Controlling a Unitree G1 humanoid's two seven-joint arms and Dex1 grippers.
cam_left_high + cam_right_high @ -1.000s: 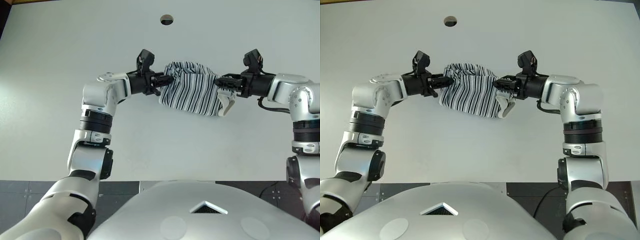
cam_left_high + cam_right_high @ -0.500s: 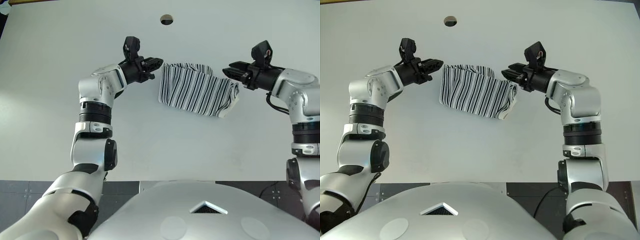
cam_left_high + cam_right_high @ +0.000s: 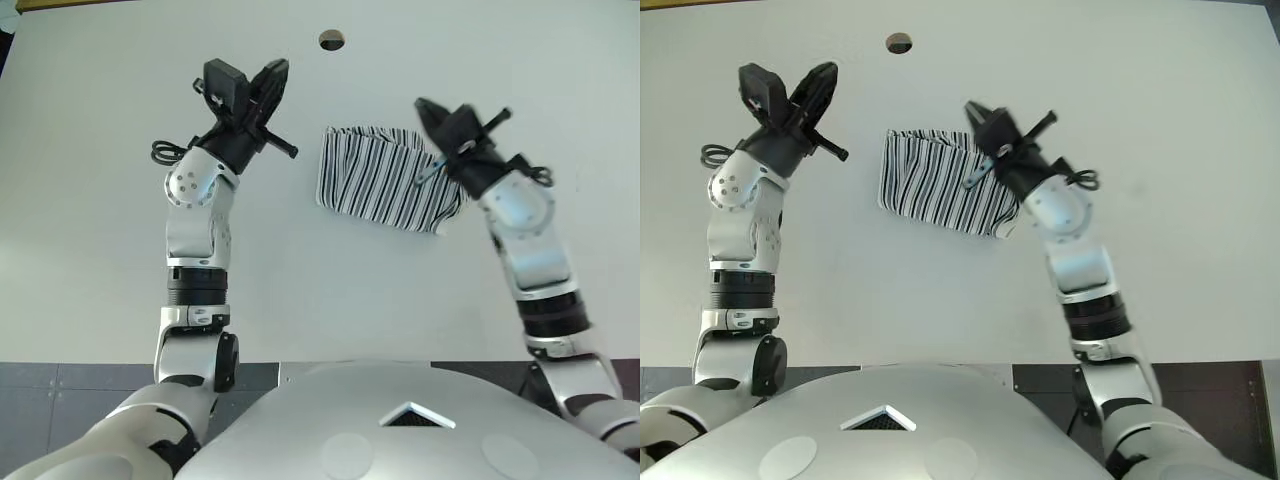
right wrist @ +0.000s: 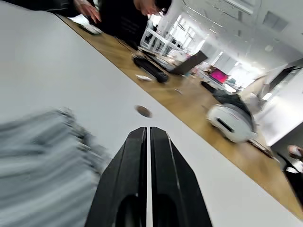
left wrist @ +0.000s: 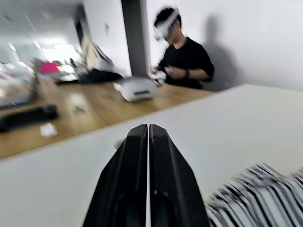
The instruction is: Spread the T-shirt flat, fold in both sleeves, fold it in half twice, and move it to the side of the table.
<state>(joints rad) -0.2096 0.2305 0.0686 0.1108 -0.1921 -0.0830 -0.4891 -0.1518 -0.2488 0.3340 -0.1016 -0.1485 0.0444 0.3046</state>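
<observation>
A: So where's the T-shirt (image 3: 385,188) being left at the moment?

B: It's lying as a folded striped packet around the middle of the table (image 3: 120,250). Its long axis is running left to right, with the right end dipping a little toward the robot. It isn't being held by anything.

A: And the jaws?

B: Both pairs are being kept pressed together with nothing between them, which is plain in the wrist views. The left gripper (image 3: 278,70) is being held up off to the packet's left, well apart from it, with its tips pointing toward the far side of the table where the hole (image 3: 333,40) is. The right gripper (image 3: 424,106) is being held up near the packet's right end and overlaps it in the head views. So the right arm is being judged the nearer one. The slide to the side of the table looks like the only step left, and it would have to be started from that right end.

A: What's different from a second ago?

B: Back then both ends of the packet were being pinched. Half a second ago the jaws were already apart and being backed off. Now both arms are being swung upward with the jaws closed again, and the packet is sitting flatter in the same spot.
</observation>
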